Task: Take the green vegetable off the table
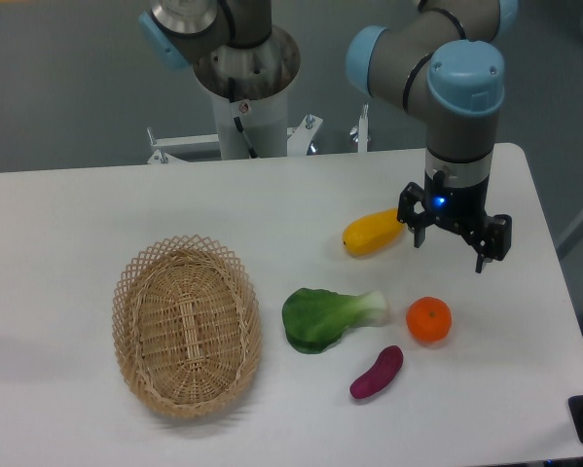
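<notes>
White and plain, the worktop (96,204) fills most of the view, with the arm's base behind its far edge. Largest on it is a wicker basket (187,326) at the left, empty. Just right of that lies the green vegetable (322,316), flat, leaf toward the basket and pale stalk pointing right. It looks like a light toy, smooth and probably a bit slippery. The broad leaf seems too wide to span, so I'd take it across the narrower stalk. The tool (454,243) hangs with its fingers spread, empty, beyond and to the right of it, well apart. A yellow vegetable (373,233), a purple piece (377,373) and an orange (428,320) lie nearby.
</notes>
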